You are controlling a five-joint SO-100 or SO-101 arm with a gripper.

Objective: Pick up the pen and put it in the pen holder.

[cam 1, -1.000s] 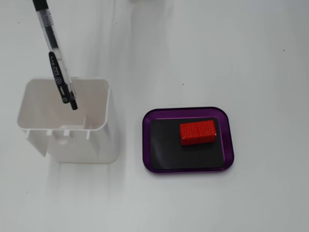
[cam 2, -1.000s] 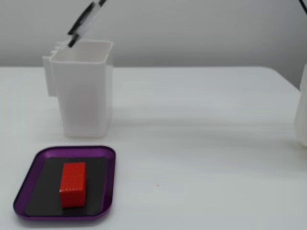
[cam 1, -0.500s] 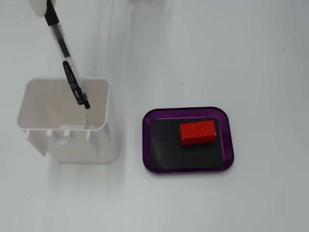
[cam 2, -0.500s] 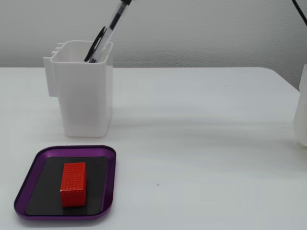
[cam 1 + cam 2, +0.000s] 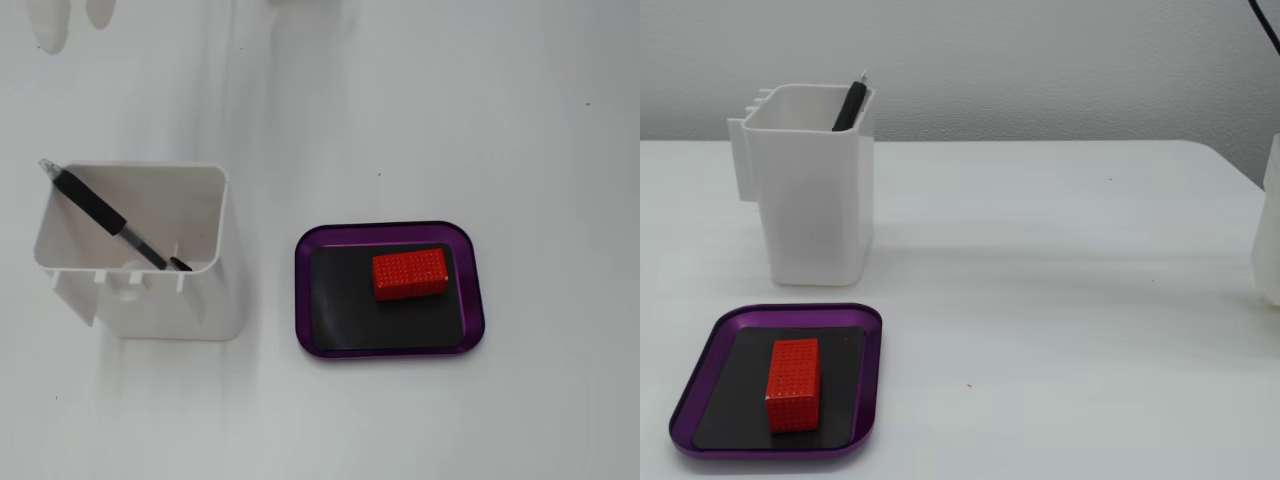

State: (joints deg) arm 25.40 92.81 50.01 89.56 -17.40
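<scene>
From above, the pen (image 5: 105, 215) sits inside the white holder (image 5: 205, 300), leaning with its top at the 10 o'clock corner and its tip down near the middle. At 3 o'clock from the holder there's a purple tray (image 5: 305, 290) with a red block (image 5: 410, 274) on it.

Side view: pen (image 5: 850, 105) pokes out of the holder (image 5: 815, 210). Tray (image 5: 865, 375) with block (image 5: 793, 384) is at 6 o'clock. Only part of the gripper visible, so can't tell about the fingers.
</scene>
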